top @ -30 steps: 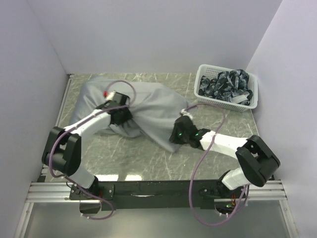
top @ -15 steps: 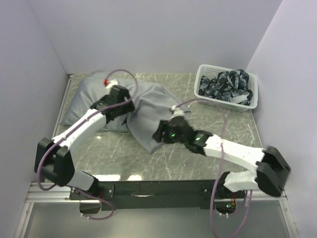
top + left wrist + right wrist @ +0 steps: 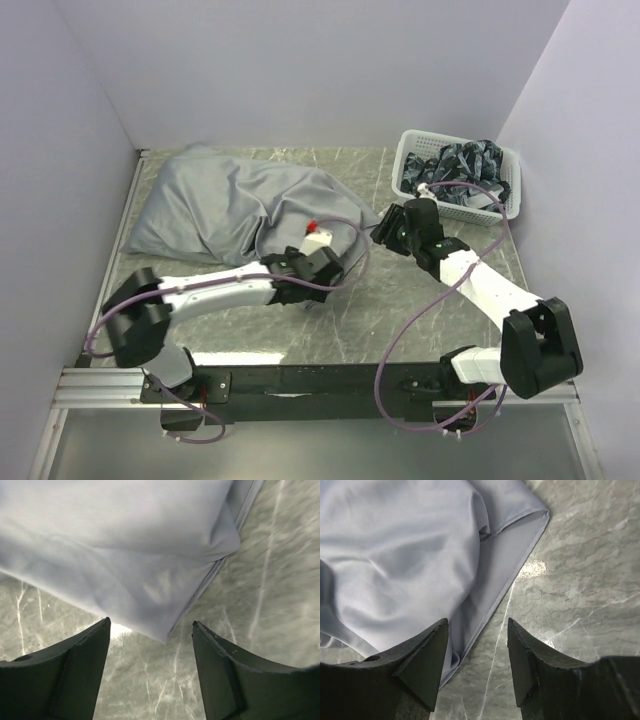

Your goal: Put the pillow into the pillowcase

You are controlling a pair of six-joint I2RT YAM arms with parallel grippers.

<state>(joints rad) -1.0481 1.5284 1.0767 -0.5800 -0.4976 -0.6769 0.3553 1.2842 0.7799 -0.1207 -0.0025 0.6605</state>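
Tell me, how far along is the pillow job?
Nearly done, it seems: the grey pillowcase lies bulging on the table, no cream pillow showing, so it is likely inside. The left gripper and right gripper both hang open, empty, over its hem. Remaining: perhaps tidying the loose flap.

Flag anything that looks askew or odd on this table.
Only the pillowcase: bulging and rumpled at the far left, its hemmed end trailing limp and folded toward the table's middle. No pillow fabric shows. Nothing spilled or damaged.
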